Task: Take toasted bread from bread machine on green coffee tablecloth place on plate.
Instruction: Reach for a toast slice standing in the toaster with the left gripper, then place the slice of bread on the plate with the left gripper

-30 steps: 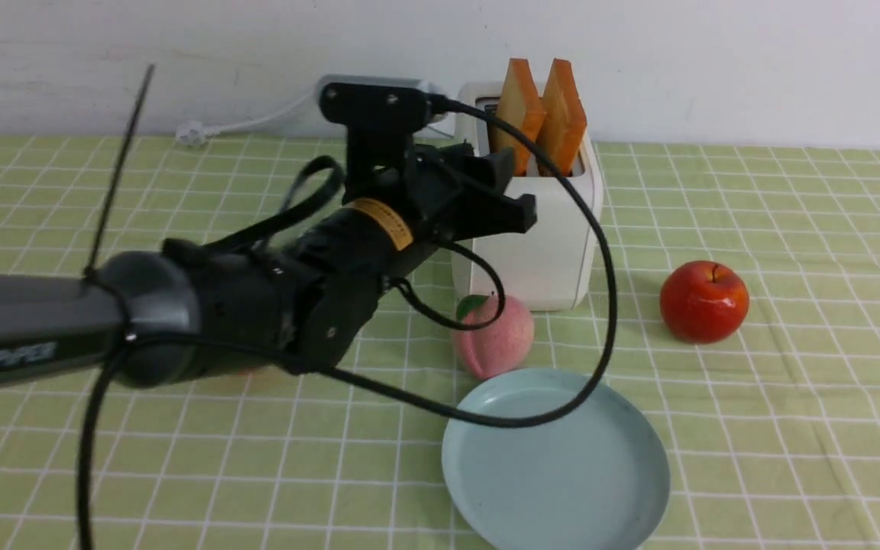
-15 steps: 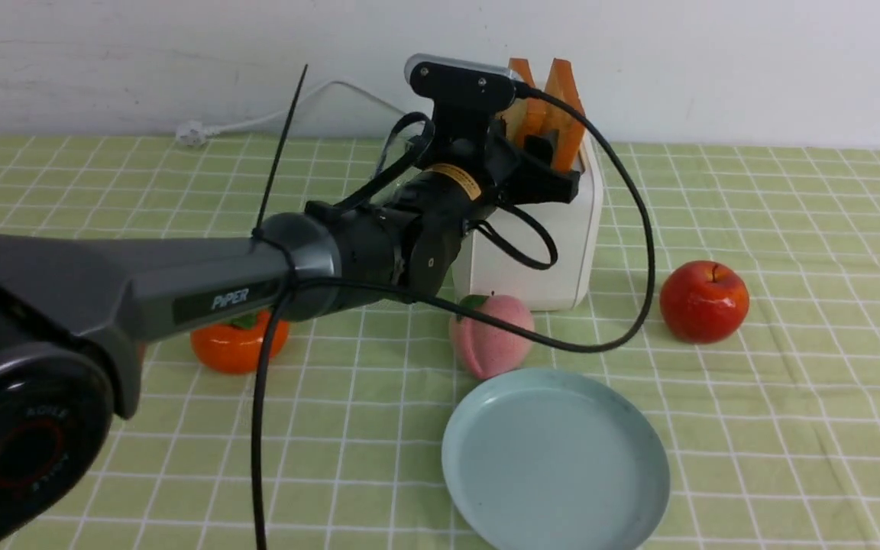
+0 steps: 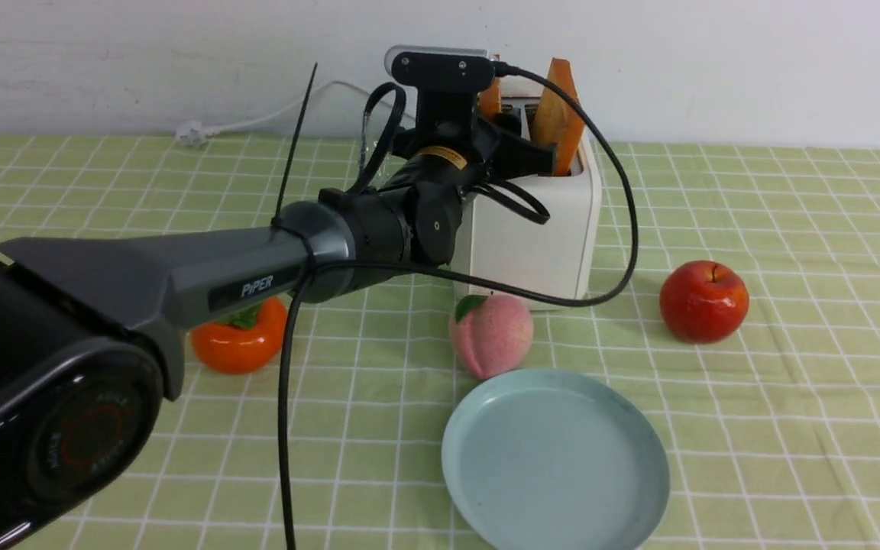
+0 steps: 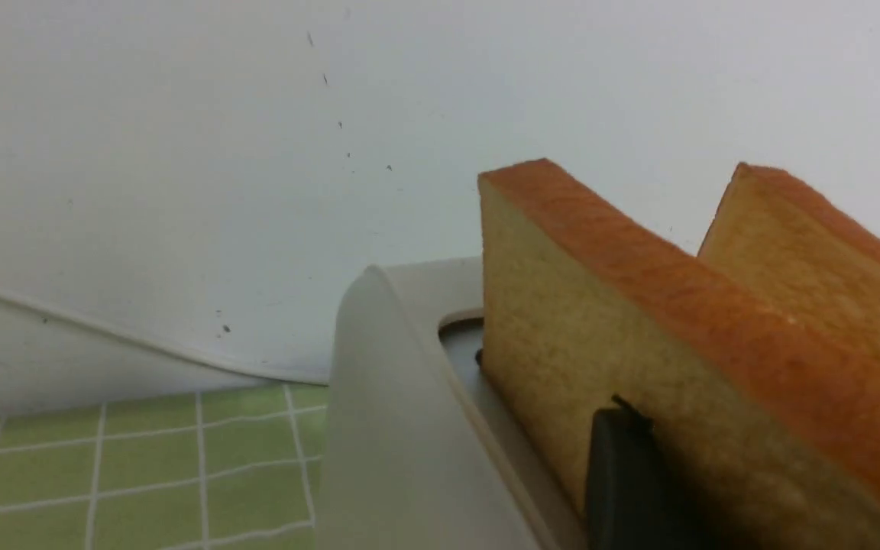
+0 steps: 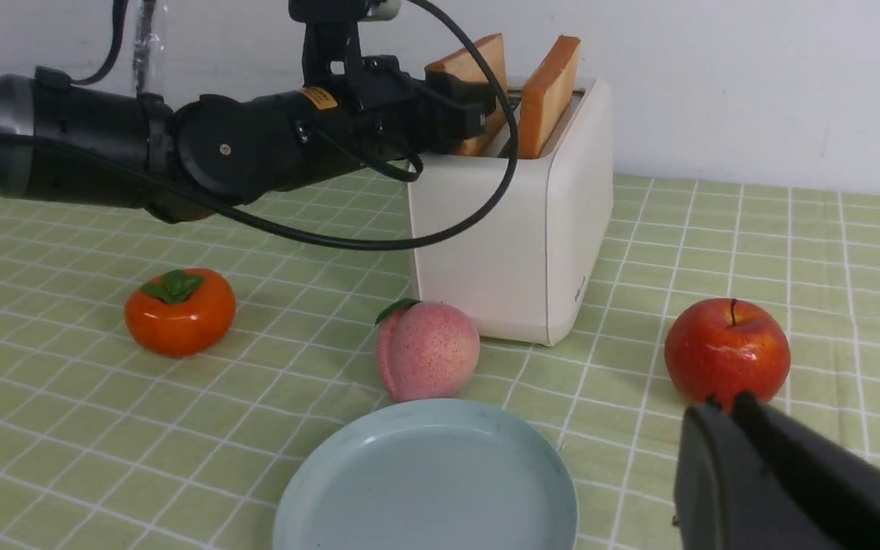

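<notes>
Toasted bread (image 3: 558,114): two slices stand on edge in the slots of the bread machine (image 3: 532,237), upper centre of the front view, on the green coffee tablecloth (image 3: 791,229). Crust edges up, broad faces vertical, thin edges toward the camera. They run front-to-back along the slots, slightly tilted. Square, so no real long axis.

Judged light, soft, spongy and rough-faced: not slippery, but dents if squeezed hard. Take hold across the two broad faces near the top and lift straight up.

Left gripper (image 5: 470,114) straddles the slice further left. One pad (image 4: 623,473) lies on its face, the other is unseen, so I cannot tell if it is clamped. Right gripper (image 5: 719,409) is clenched on nothing, lower right of its wrist view. Plate (image 3: 451,458), lower centre, holds no bread yet.
</notes>
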